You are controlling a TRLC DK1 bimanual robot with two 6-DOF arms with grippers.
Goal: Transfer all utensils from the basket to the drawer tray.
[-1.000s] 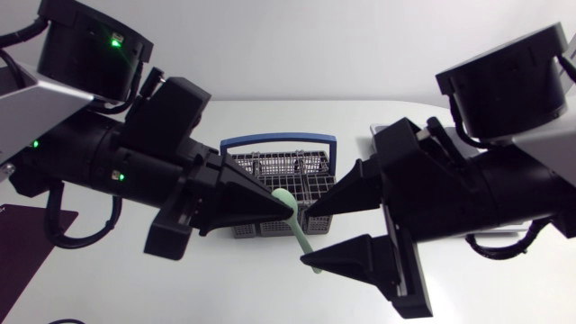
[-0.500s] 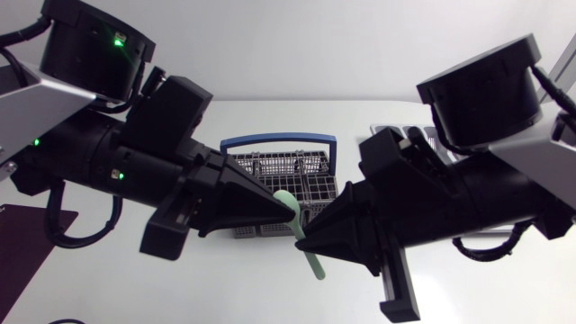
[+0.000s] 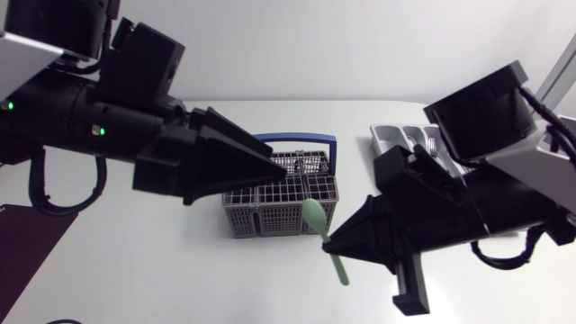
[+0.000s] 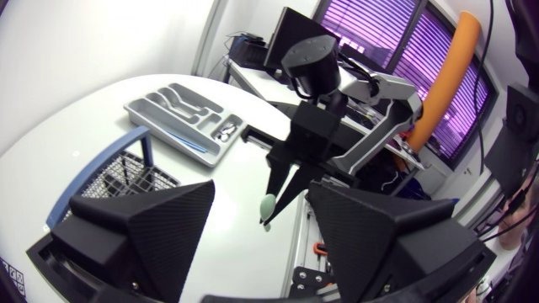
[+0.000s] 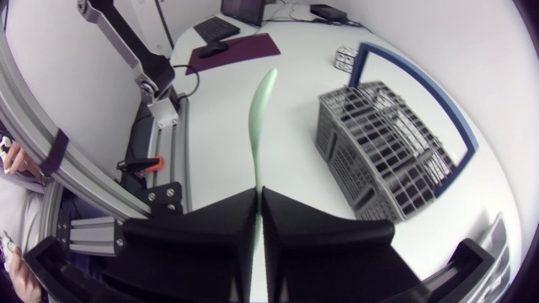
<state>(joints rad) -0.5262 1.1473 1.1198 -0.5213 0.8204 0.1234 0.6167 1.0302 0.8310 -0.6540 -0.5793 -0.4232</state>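
Head view: the left arm enters from the left edge of the worktop (image 3: pixel 180 270). The left gripper (image 3: pixel 283 167) is over the far side of the basket (image 3: pixel 270 219), and its fingers show here as one wedge. The basket is grey wire with a blue handle and stands near the middle of the worktop. The right arm enters from the right edge. The right gripper (image 3: pixel 327 243) is beside the near right corner of the basket and pinches the stem of a pale green spoon (image 3: pixel 314 214); the bowl points toward the basket and the stem end toward the near edge. The tray (image 3: pixel 389 137) lies at the far right corner, partly hidden by the right arm. Left wrist view: the fingers of the left gripper (image 4: pixel 259 187) are spread wide with nothing between them. Ahead of them, the right gripper (image 4: pixel 274 198) holds the spoon (image 4: pixel 267 207) above the worktop. The basket (image 4: pixel 126 177) is beside the left gripper and the tray (image 4: pixel 139 109) is beyond it; the tray contents are too small to identify. Right wrist view: the fingers of the right gripper (image 5: pixel 257 194) are pressed together on the spoon stem. The spoon (image 5: pixel 259 118) extends straight ahead, apart from the basket (image 5: pixel 387 160) beside it.
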